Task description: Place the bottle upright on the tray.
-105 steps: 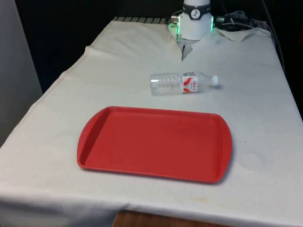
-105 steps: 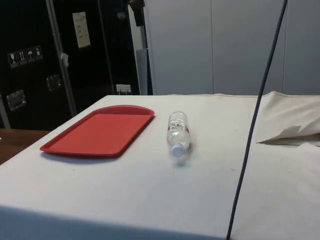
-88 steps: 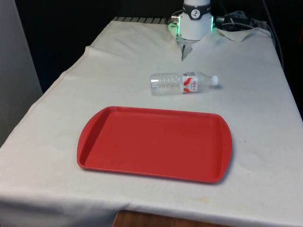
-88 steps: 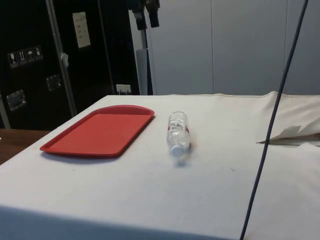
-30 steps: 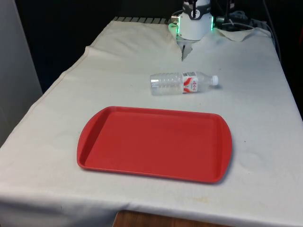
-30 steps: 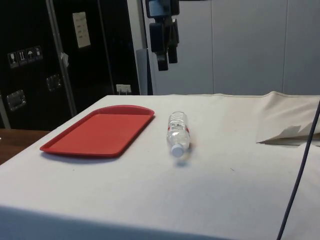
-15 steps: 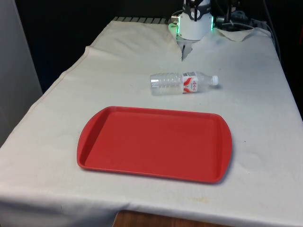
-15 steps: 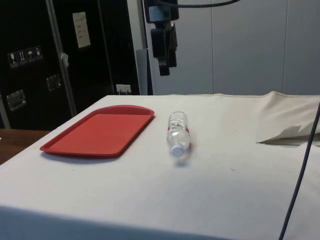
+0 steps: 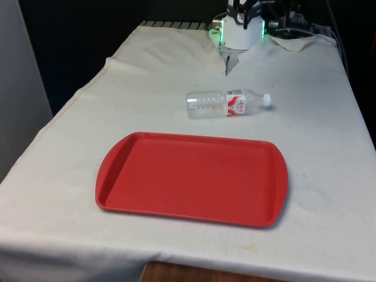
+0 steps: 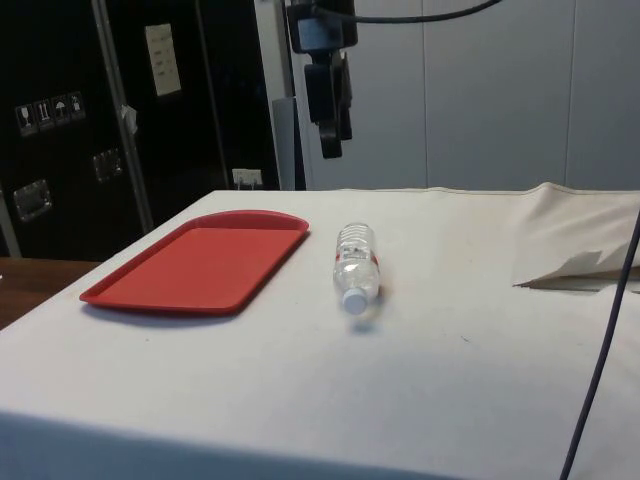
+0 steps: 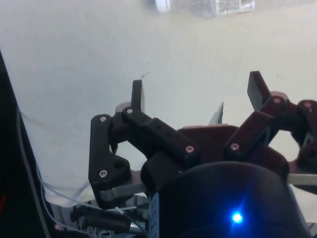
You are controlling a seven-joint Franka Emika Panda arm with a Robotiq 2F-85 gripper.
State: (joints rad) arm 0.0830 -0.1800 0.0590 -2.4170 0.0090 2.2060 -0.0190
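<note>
A lab test bench: cloth-draped table (image 9: pixel 329 135), dark cabinets (image 10: pixel 70 120) with posted labels, hanging cable (image 10: pixel 610 330).

Bottle (image 10: pixel 354 270) lies on its side on the table (image 10: pixel 300 390), just beside the red tray (image 10: pixel 195 262); gripper (image 10: pixel 331 148) hangs well above.

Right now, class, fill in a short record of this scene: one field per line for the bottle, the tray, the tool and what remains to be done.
bottle: clear plastic, white cap, red-and-white label, lying on its side on the cloth
tray: red, nothing on it, flat on the cloth, apart from the bottle
tool: open, raised well above the table, holding nothing
cloth: white, covers the table
left to do: grasp the bottle, stand it upright on the tray
</note>
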